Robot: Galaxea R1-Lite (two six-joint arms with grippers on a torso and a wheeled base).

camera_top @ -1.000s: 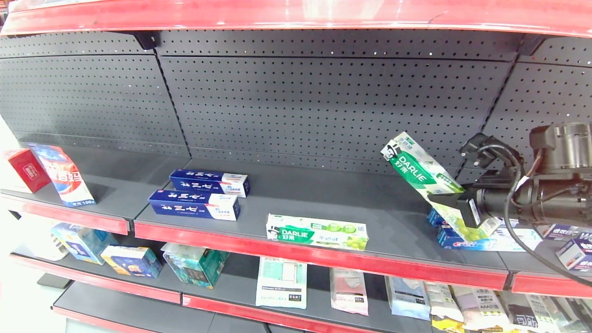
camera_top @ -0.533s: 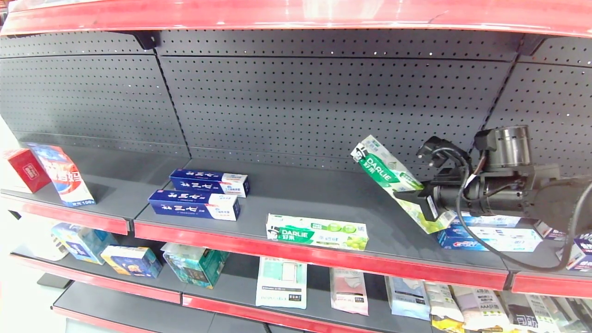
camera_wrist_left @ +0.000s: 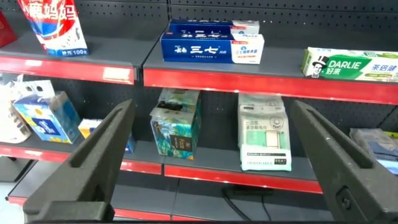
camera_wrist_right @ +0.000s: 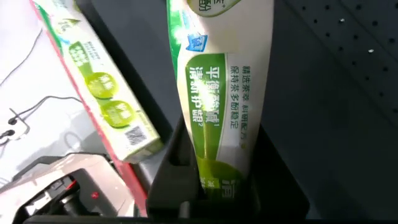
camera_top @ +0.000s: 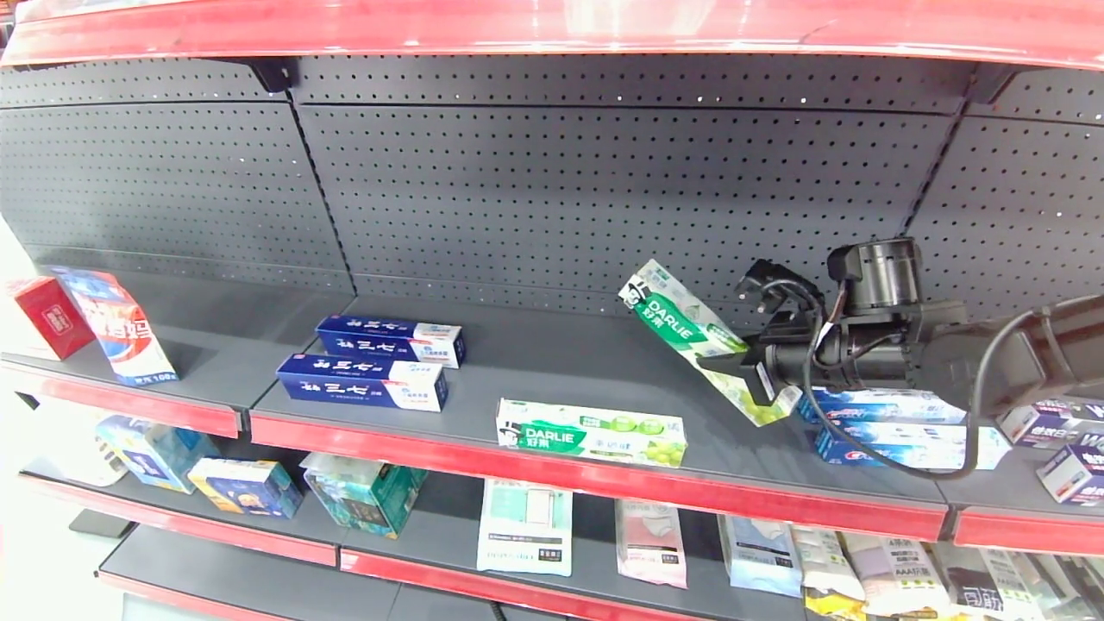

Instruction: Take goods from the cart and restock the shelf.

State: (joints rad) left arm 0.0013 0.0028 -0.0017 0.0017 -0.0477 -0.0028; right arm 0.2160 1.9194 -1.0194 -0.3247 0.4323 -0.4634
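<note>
My right gripper (camera_top: 749,379) is shut on a green-and-white toothpaste box (camera_top: 690,332), held tilted above the middle shelf (camera_top: 604,362), its upper end leaning left toward the pegboard. The right wrist view shows the same box (camera_wrist_right: 217,93) clamped between the dark fingers (camera_wrist_right: 168,174). A matching green toothpaste box (camera_top: 591,431) lies flat at the shelf's front edge, left of and below the held one, and appears again as a box (camera_wrist_right: 93,87) on the shelf. My left gripper (camera_wrist_left: 211,162) is open and empty, low in front of the lower shelves.
Two blue toothpaste boxes (camera_top: 379,362) lie on the shelf to the left. White-and-blue boxes (camera_top: 897,427) are stacked just right of the held box. A red box (camera_top: 47,315) and a pouch (camera_top: 116,328) stand far left. Lower shelves hold packets (camera_top: 526,526). Open shelf space lies between the boxes.
My right arm has carried the green toothpaste box leftward along the shelf and slightly lower, away from the stacked boxes at the right. Nothing else has moved.
</note>
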